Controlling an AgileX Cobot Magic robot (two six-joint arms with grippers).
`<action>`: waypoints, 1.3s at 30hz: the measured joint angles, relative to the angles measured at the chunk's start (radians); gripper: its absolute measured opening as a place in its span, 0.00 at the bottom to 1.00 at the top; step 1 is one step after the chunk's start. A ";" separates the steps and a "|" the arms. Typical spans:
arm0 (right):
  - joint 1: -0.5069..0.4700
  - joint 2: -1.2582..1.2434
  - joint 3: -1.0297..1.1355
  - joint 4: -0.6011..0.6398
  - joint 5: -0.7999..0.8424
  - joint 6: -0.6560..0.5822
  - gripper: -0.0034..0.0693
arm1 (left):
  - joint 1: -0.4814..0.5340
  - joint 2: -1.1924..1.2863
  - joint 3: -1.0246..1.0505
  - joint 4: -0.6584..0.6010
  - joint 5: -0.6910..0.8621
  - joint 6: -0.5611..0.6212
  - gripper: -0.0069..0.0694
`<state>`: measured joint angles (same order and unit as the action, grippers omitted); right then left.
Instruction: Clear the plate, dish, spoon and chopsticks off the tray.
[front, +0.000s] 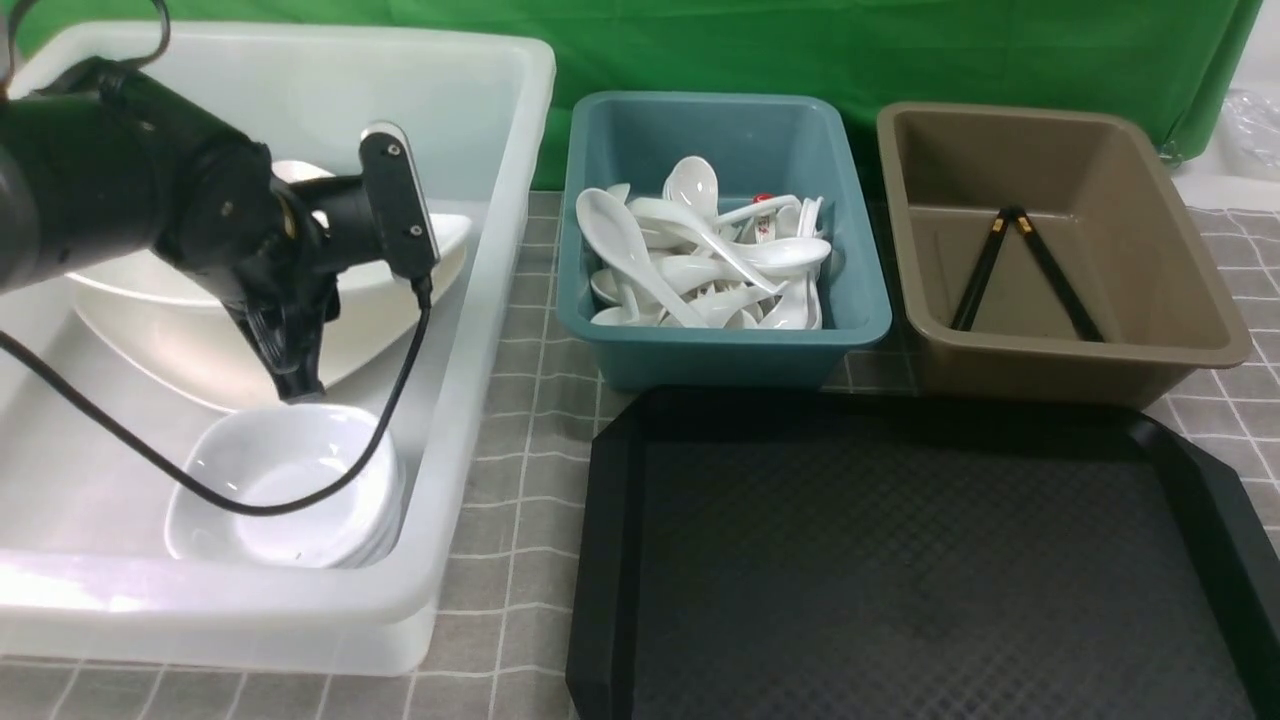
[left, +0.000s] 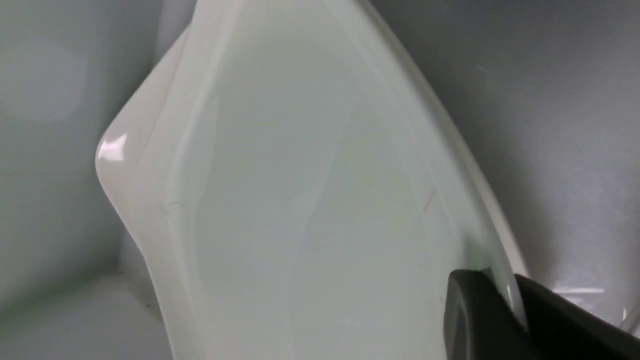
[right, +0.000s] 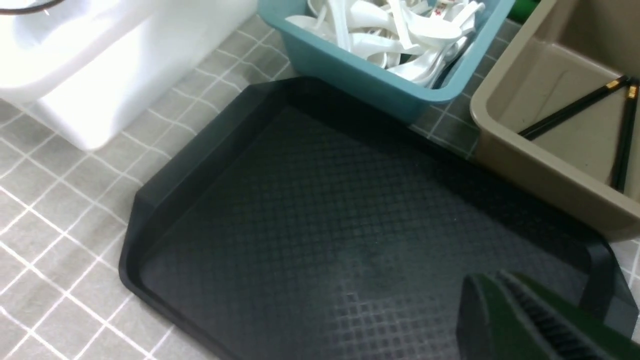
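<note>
Left pincer (front: 293, 383) inside white tub (front: 480, 420), left of scene, pinching rim of plate (left: 310, 200) among other plates. Tray (front: 600, 560) near right, nothing on it. Dish (front: 290, 470) tops stack in tub's near corner. Spoon (front: 640, 240) among pile in teal tub (front: 720, 345). Chopsticks (front: 1020, 270) in brown tub (front: 1080, 360), far right. Right pincer (right: 492, 287) pressed together, empty, over tray.

Judged final step: setting plate down. Next: spread jaws, lift clear of dish stack.

No readable writing; red mark on one spoon too small.

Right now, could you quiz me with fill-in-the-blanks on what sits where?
Two long black ___ lie in the brown tub.
The teal tub is heaped with white ___.
The left claw pinches the rim of a large white ___.
Missing words: chopsticks; spoons; plate.
</note>
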<state>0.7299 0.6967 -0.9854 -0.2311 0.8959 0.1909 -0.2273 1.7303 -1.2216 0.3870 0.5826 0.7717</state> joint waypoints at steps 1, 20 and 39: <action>0.000 0.000 0.000 0.000 0.000 0.000 0.10 | 0.000 0.000 0.000 0.000 0.000 0.000 0.15; 0.000 0.000 0.000 0.096 0.004 -0.046 0.11 | 0.000 -0.009 0.000 -0.068 0.063 -0.033 0.78; 0.000 0.000 0.000 0.099 0.031 -0.049 0.17 | -0.247 -0.949 0.419 -0.831 -0.240 -0.114 0.09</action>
<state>0.7299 0.6967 -0.9854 -0.1319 0.9274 0.1417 -0.4739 0.7816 -0.8027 -0.4439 0.3426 0.6581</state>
